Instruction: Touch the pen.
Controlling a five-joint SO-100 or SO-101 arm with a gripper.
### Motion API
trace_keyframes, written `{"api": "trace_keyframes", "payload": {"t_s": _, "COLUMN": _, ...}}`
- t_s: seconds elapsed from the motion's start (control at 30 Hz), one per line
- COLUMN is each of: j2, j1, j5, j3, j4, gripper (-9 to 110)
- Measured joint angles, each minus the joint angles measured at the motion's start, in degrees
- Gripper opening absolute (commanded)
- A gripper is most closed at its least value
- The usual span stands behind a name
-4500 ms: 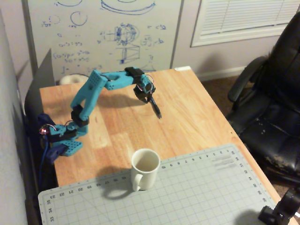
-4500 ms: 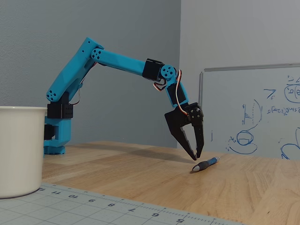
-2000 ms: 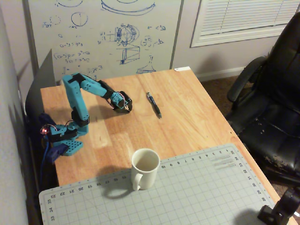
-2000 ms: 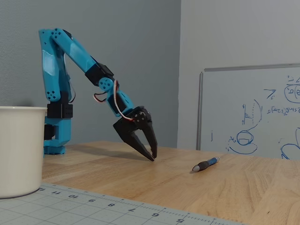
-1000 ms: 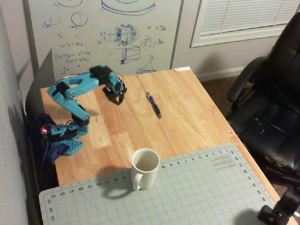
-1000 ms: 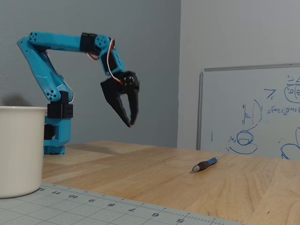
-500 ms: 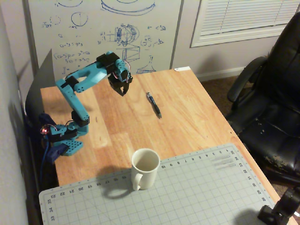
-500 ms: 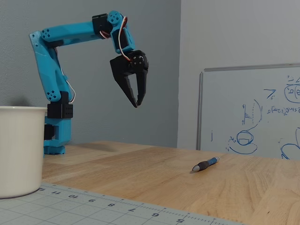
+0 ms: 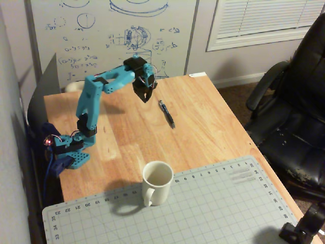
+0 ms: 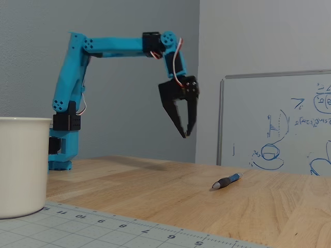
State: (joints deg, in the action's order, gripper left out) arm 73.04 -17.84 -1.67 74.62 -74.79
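The pen [image 9: 166, 114] lies flat on the wooden table [image 9: 203, 127], a slim dark barrel with a blue rear end, and nothing touches it. Seen from the low side in a fixed view, the pen [image 10: 227, 181] rests right of the gripper. My blue arm reaches out level, its black gripper [image 10: 185, 135] hanging well above the tabletop and pointing down. From the higher fixed view, the gripper [image 9: 145, 97] is up and left of the pen's far end. Its fingertips nearly meet and hold nothing.
A white mug [image 9: 156, 182] stands at the edge of a grey cutting mat [image 9: 213, 208] near the table's front. A whiteboard [image 9: 111, 35] leans behind the table, and a black office chair [image 9: 294, 117] sits off the right side. The arm's base [image 9: 68, 152] is at the left edge.
After drawing back low toward its base, the arm has risen and swung out again. Over the last second the gripper moved toward the pen and dipped slightly. The pen has not moved.
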Motion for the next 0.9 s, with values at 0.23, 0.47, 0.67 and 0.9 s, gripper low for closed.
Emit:
{"api": "trace_keyframes", "payload": {"t_s": 0.23, "j2": -10.4, "j1": 0.1, "j5": 0.0, "j3": -3.6, "j4": 0.8, "gripper": 1}}
{"api": "trace_keyframes", "payload": {"t_s": 0.47, "j2": -16.3, "j1": 0.1, "j5": 0.0, "j3": -6.9, "j4": 0.8, "gripper": 1}}
{"api": "trace_keyframes", "payload": {"t_s": 0.67, "j2": -20.6, "j1": 0.1, "j5": 0.0, "j3": -9.8, "j4": 0.8, "gripper": 1}}
{"api": "trace_keyframes", "payload": {"t_s": 0.9, "j2": -22.1, "j1": -1.2, "j5": 0.0, "j3": -13.3, "j4": 0.8, "gripper": 1}}
